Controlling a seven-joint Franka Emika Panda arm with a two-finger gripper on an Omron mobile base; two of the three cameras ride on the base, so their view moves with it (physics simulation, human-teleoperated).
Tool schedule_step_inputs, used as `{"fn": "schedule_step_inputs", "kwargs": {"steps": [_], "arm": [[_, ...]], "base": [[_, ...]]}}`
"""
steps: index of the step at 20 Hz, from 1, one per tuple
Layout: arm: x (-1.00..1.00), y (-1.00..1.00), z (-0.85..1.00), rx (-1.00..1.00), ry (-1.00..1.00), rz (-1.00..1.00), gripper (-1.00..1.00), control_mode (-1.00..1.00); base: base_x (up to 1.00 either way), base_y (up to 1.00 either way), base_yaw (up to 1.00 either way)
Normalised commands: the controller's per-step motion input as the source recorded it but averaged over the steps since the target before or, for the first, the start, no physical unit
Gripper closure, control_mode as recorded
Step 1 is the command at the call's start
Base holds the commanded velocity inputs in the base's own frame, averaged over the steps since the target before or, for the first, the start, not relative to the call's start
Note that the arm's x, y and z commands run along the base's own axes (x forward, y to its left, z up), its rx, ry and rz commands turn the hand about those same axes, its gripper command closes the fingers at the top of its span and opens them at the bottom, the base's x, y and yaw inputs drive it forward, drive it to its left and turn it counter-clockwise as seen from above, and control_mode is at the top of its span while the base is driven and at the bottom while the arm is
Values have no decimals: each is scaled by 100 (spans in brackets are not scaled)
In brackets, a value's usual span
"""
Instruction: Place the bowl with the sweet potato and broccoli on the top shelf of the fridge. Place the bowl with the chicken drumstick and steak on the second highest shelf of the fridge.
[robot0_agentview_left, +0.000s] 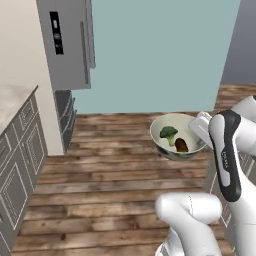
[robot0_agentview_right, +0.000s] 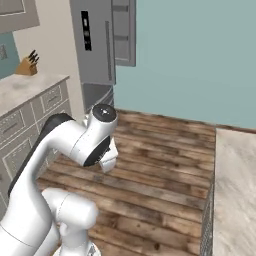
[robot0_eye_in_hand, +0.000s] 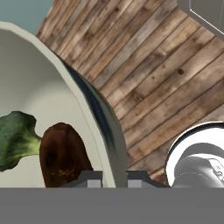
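Claw (robot0_eye_in_hand: 114, 178) pinching smooth ceramic bowl (robot0_eye_in_hand: 65, 109) rim

Gripper (robot0_agentview_left: 199, 131) holds the bowl (robot0_agentview_left: 176, 136) above wooden floor (robot0_agentview_left: 110, 175)

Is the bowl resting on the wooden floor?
No, the bowl is held in the air by the gripper, with the floor well below.

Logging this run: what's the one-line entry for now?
pincer: shut on bowl rim | bowl: aloft over wood floor | inside: broccoli, sweet potato
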Motion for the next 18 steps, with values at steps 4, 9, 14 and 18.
{"fn": "schedule_step_inputs", "kwargs": {"steps": [4,9,14,18], "arm": [[0,0,0,0,0,0,100,100],[0,0,0,0,0,0,100,100],[0,0,0,0,0,0,100,100],[0,0,0,0,0,0,100,100]], "base": [[100,-8,-4],[100,-11,-1],[100,-12,0],[100,-12,0]]}}
